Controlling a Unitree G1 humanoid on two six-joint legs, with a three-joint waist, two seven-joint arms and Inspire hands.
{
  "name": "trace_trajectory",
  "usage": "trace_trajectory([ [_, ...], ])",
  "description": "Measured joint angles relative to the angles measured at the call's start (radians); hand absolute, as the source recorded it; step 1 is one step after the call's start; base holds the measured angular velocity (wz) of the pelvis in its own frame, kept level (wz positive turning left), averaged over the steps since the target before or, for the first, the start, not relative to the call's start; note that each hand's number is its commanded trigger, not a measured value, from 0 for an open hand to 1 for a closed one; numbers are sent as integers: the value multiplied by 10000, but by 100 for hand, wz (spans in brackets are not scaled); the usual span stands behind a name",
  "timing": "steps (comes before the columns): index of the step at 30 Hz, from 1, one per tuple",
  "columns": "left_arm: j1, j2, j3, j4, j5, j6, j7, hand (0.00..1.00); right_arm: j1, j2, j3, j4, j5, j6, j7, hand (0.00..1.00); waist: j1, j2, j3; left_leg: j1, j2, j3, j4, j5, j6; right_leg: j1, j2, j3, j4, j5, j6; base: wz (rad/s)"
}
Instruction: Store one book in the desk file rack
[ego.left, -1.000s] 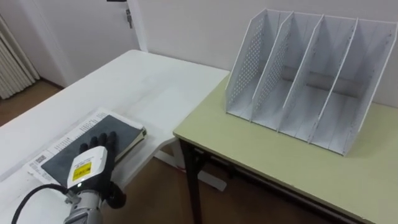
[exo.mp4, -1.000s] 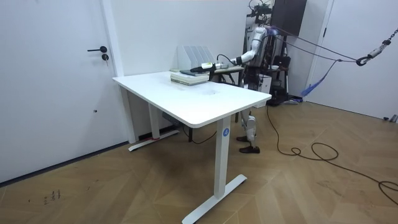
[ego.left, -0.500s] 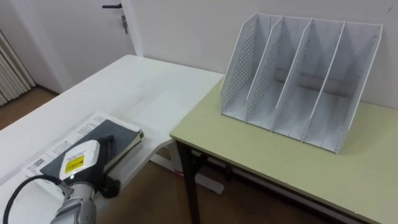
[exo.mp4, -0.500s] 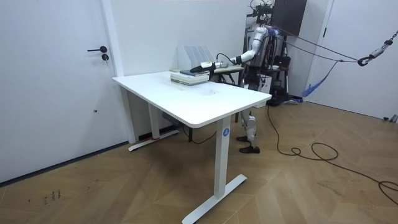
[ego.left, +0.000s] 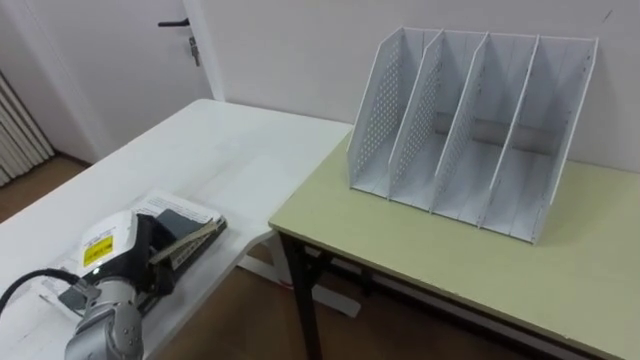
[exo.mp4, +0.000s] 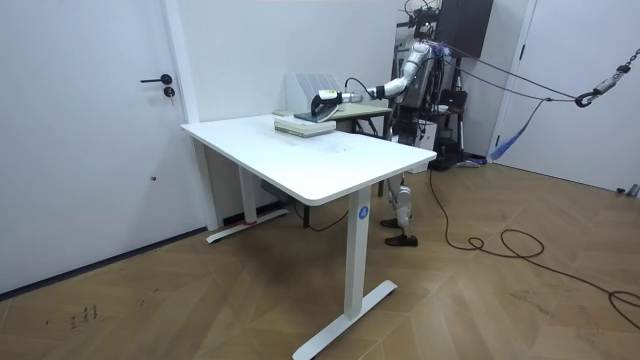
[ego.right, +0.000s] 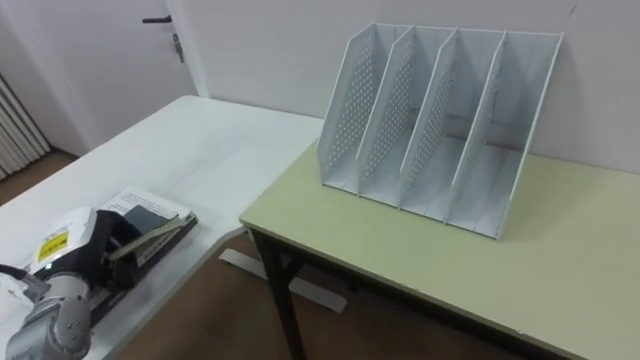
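Observation:
A dark-covered book lies on top of a white printed book near the corner of the white table. My left hand comes in from the lower left, with its fingers curled over the dark book's cover and its thumb below the near edge. That edge is tilted up a little. The white file rack, with several upright slots, stands empty on the pale green desk to the right. In the room view my left hand is held out over the book stack in front of the rack.
The white table stands edge to edge with the green desk, whose dark leg stands at its near corner. A wall runs behind the rack, and a door is at the far left. I stand behind the table's far end.
My left hand's fingers have curled from flat on the cover to a hold round the dark book's edge, which has tipped up. The arm has risen slightly, and the eye views shifted.

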Motion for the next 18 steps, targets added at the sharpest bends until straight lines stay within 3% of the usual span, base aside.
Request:
trace_trajectory([
  [11, -146, 15, 29, -50, -281, -102, 78, 100, -294, 7, -11, -36, -1, -96, -208, 0, -7, -38, -20, 38, -16, -64, 7, 0, 1, 8, -32, -46, 11, 2, 4, 0],
  [18, 416, -7, -82, -2182, -1489, 38, -842, 100, -627, 4, 28, -115, 312, -238, -296, 0, 257, -205, -30, -234, -56, -287, 125, 4, 6, -93, -123, -352, -25, 3, 23, 11],
])
